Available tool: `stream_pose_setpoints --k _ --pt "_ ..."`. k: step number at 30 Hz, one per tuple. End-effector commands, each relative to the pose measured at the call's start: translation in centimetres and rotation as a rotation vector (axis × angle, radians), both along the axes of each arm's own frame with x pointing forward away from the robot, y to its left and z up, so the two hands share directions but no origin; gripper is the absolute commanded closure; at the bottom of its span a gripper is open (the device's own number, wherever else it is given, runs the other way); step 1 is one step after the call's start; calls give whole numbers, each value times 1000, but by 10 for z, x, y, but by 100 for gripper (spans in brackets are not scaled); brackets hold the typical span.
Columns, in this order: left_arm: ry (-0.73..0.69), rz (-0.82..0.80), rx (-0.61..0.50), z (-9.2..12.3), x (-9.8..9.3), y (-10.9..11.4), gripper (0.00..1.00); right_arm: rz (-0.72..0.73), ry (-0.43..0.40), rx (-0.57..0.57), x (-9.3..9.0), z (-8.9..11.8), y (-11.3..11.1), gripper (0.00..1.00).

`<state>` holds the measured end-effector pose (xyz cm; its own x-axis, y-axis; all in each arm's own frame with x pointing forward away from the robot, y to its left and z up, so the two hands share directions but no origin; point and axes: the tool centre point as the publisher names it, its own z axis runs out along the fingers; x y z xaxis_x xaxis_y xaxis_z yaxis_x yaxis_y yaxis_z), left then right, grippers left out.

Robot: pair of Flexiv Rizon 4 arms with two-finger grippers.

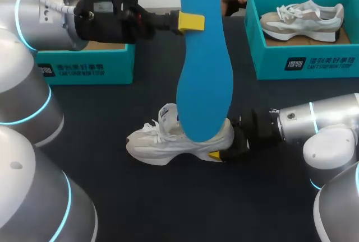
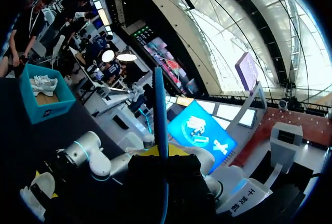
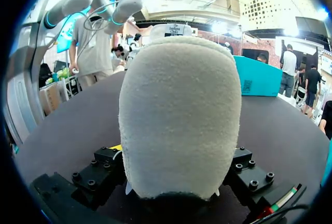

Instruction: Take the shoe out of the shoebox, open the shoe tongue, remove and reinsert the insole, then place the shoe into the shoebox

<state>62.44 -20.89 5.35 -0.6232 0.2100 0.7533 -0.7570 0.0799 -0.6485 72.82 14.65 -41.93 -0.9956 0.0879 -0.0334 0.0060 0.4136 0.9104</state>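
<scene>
Left gripper (image 1: 195,22) clamped the one insole (image 1: 205,79), upright above the shoe (image 1: 162,141). Right gripper (image 1: 223,145) squeezed its heel. Two boxes: ten o'clock box (image 1: 84,65); two o'clock box (image 1: 303,63) with second shoe (image 1: 303,21).

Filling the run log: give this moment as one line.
left pincer: shut on insole, aloft | right pincer: shut on shoe heel | shoe: on table

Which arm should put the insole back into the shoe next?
Left: its jaws hold the flat blue foam insole upright over the white lace-up sneaker, while the right jaws clamp its heel.
</scene>
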Motion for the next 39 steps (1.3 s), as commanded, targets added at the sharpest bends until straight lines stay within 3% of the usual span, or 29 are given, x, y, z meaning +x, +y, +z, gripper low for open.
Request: stream_pose_setpoints --k 1,6,28,30,31,39 --pt "12 -4 -15 -4 -11 -5 100 -1 1 -5 0 0 0 100" --pt "31 -9 -9 -10 -18 -6 100 -1 1 -5 0 0 0 100" --pt "31 -5 0 -13 -18 -5 100 -1 1 -5 0 0 0 100" --pt "31 -5 0 -13 -18 -5 100 -1 1 -5 0 0 0 62" --pt "31 -5 0 -13 -18 -5 100 -1 1 -5 0 0 0 0" --pt "31 -5 0 -13 -18 -5 100 -28 13 -27 0 12 -12 0"
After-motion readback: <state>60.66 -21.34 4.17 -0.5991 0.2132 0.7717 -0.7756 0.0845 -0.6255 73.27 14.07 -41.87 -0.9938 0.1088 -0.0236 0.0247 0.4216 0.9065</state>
